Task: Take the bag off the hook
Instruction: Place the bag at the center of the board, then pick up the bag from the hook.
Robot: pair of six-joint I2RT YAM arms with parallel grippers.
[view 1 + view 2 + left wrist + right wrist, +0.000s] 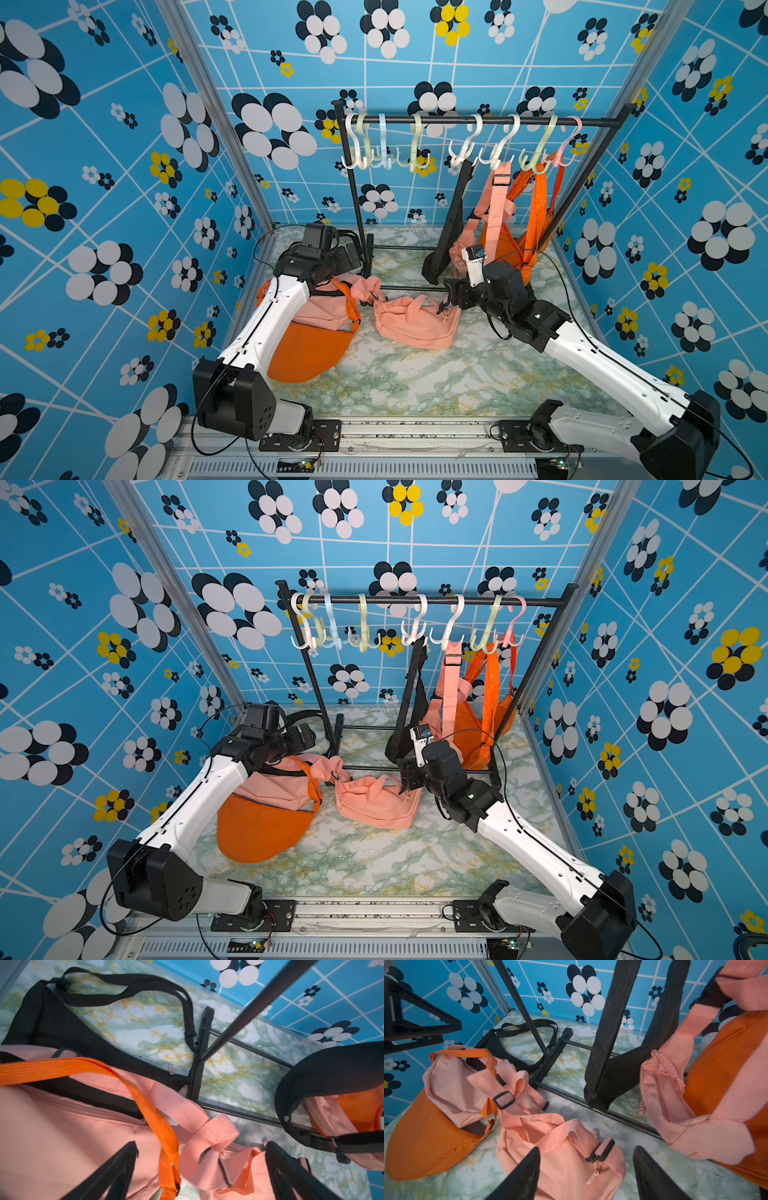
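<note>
We see our left claw (pixel 200 1145) and right claw (pixel 586 1148) both spread apart, empty, flanking the salmon-pink fabric bag (pixel 409 326) lying on the green marble-patterned worktop (pixel 415 386), off the pastel plastic hooks (pixel 415 141).

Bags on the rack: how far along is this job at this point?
Done: four bags lie on the table: orange bag, upper pink bag resting on it, black bag by the rack foot, middle pink bag. In hand: nothing; left hand and right hand stand open by the middle pink bag. Left: hanging black bag, hanging pink bag and hanging orange bag are on their hooks.
</note>
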